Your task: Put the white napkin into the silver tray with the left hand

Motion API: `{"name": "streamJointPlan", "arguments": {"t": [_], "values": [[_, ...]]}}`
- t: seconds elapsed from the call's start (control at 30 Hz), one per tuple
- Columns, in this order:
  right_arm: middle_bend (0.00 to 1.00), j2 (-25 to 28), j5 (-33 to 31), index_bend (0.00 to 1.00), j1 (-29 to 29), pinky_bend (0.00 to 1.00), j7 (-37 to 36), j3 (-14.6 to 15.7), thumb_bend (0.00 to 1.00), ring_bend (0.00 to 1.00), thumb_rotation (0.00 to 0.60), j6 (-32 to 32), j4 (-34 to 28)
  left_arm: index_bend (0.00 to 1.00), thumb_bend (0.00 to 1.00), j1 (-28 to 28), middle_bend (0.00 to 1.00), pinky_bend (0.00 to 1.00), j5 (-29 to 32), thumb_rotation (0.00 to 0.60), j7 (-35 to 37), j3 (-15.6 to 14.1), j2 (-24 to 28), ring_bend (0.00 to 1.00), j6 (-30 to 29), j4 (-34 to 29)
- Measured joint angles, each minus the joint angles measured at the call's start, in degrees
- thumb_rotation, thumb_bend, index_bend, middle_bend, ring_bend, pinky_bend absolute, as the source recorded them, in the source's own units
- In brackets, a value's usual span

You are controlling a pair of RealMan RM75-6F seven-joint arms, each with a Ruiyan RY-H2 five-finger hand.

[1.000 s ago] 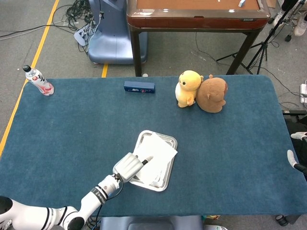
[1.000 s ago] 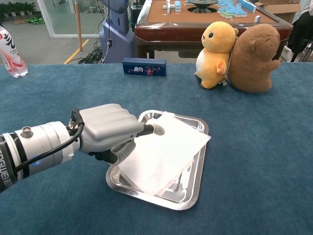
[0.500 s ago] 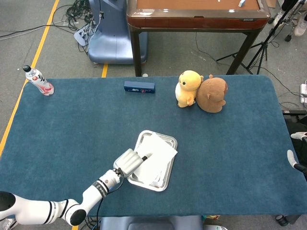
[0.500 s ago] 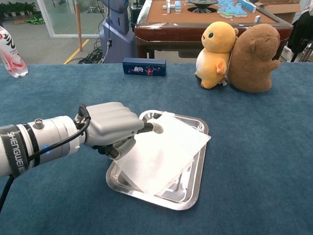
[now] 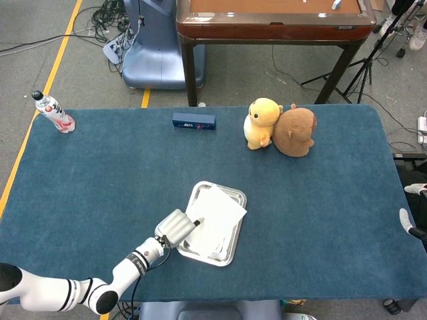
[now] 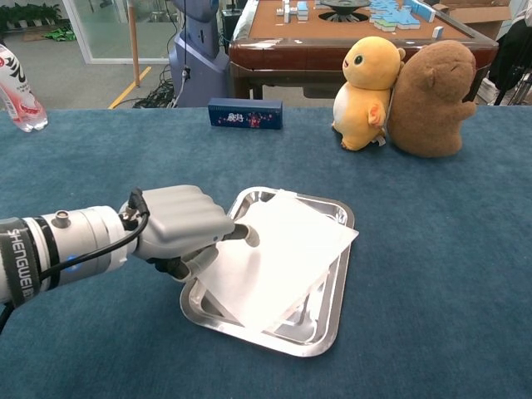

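Blue carpet-like cloth covers the table (image 5: 100,173), where we count 1 silver tray (image 6: 326,327) holding 1 white napkin (image 6: 283,258), its right corner overhanging the rim. Our left hand (image 6: 179,226), fingers curled, touches the napkin's left edge; whether it pinches, we cannot tell. 2 plush toys (image 6: 407,83), 1 bottle (image 5: 55,112), 1 blue box (image 6: 244,113), lettering unreadable.

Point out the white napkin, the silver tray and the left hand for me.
white napkin (image 6: 283,258), chest view, middle of the sheet.
silver tray (image 6: 332,320), chest view, bare right-hand rim.
left hand (image 6: 179,224), chest view, back of the hand.
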State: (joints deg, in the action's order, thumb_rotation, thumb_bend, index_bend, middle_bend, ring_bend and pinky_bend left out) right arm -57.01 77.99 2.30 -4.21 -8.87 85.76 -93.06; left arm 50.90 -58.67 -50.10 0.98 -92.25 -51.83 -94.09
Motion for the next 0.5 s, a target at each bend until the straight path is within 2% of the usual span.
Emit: {"name": "streamJointPlan", "arguments": {"t": [0.5], "values": [[0.31,0.04,0.03,0.33,-0.03,0.3,-0.13,-0.01,0.39,0.16,0.6,0.07,0.01,0.21,0.73,0.67,0.8,0.67,3.43,0.6,-2.04,-1.38,0.16,0.53,-1.56,-0.43]]}}
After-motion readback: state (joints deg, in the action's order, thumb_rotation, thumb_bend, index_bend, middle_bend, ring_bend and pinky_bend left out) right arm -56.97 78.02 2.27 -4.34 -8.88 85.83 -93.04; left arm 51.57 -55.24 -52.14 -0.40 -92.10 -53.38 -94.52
